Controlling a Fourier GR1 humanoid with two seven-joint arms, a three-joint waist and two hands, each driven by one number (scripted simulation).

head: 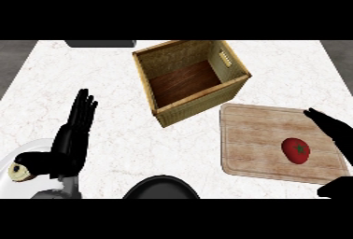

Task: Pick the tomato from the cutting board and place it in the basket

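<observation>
A red tomato [296, 150] with a green stem lies on the wooden cutting board [255, 140], toward its right side. The woven basket [165, 112] with a dark wooden floor stands behind and left of the board, with nothing inside. My right hand [332, 127] comes in at the right edge, open, with its fingers behind the tomato and its thumb [338, 188] in front, not touching it. My left hand [72, 133] rests open at the left, fingers straight and pointing away.
A white plate [8, 186] at the lower left holds a small round item [21, 172] partly behind my left wrist. A dark round pan [161, 187] sits at the front edge. A grey object [100, 43] lies at the counter's back.
</observation>
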